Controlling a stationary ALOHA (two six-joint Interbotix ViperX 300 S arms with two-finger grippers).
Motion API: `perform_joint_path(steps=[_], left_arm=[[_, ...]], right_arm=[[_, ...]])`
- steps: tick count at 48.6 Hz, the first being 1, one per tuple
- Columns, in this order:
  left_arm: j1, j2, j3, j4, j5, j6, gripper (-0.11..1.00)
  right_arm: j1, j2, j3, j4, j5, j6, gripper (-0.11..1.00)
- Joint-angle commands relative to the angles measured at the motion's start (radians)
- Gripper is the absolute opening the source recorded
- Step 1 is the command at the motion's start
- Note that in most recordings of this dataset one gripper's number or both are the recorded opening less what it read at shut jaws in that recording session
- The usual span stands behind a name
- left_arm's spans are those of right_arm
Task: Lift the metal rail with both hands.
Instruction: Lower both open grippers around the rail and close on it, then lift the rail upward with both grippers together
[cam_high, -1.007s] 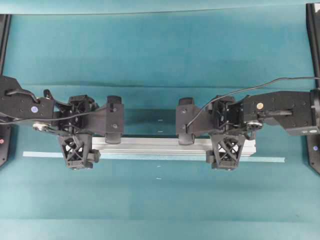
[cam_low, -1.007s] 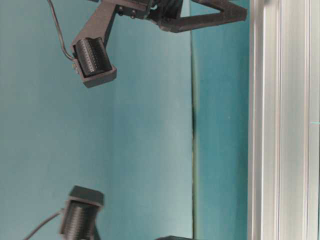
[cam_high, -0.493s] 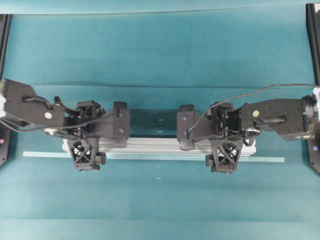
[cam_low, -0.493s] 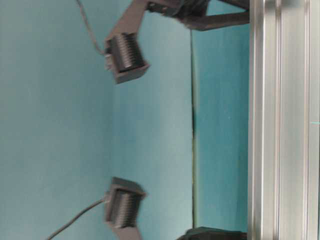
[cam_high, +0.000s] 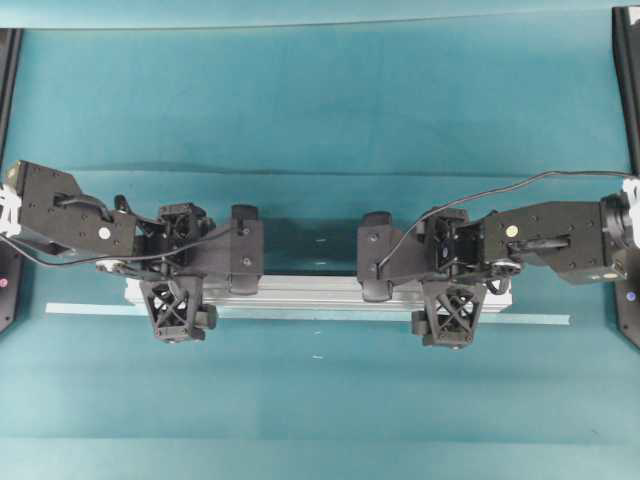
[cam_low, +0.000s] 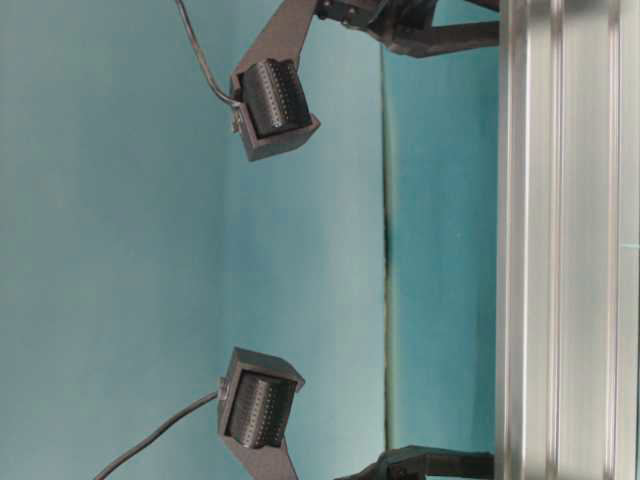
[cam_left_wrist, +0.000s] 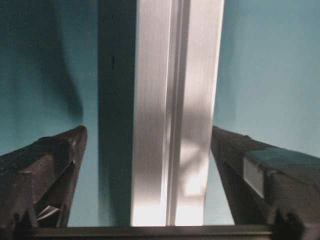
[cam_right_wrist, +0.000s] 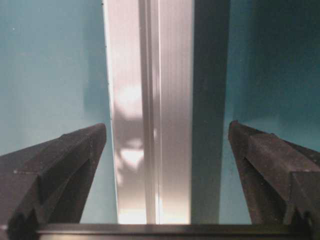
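The rail (cam_high: 320, 292) lay flat on the teal table (cam_high: 320, 100), lengthwise across the overhead view, just behind a thin pale tape strip (cam_high: 540, 319). The left gripper (cam_high: 176, 270) sat over the rail's left end, the right gripper (cam_high: 452, 270) over its right end. Both wrist views showed the fingers spread wide: left fingers (cam_left_wrist: 47, 165) and right fingers (cam_right_wrist: 60, 165) flanked the rail with teal gaps on either side, apparently clear of the metal. The table-level view showed the rail's side (cam_low: 565, 240), two black camera blocks and parts of both grippers.
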Motion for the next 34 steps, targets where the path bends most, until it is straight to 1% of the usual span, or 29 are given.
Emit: perform_joint_path(steps=[1,6,10,13,15,17,21,34], left_arm=[[-0.003,-0.005,0.000,0.003,-0.017,-0.005,0.92],[-0.015,-0.008,0.005,0.003,-0.028,0.009,0.81],[-0.028,-0.008,0.008,0.003,-0.038,0.017,0.64],[-0.032,-0.009,0.012,0.003,-0.041,0.023,0.48],[-0.035,-0.009,0.014,0.005,-0.043,0.028,0.38],[-0.037,-0.009,0.015,0.005,-0.043,0.031,0.30],[-0.037,-0.009,0.017,0.003,-0.043,0.031,0.29],[-0.037,-0.011,0.020,0.003,-0.043,0.031,0.29]], right_arm=[[0.003,0.005,-0.003,0.005,-0.005,-0.002,0.99],[0.002,0.005,-0.003,0.005,-0.003,-0.002,0.96],[0.003,0.005,-0.002,0.005,0.000,-0.002,0.89],[0.003,0.006,-0.003,0.003,0.000,-0.003,0.79],[0.003,0.005,-0.002,0.003,-0.003,-0.003,0.69],[0.003,0.006,-0.002,0.003,-0.003,-0.003,0.58],[0.003,0.005,-0.002,0.005,-0.003,-0.003,0.38],[0.003,0.005,0.000,0.005,0.000,-0.003,0.38]])
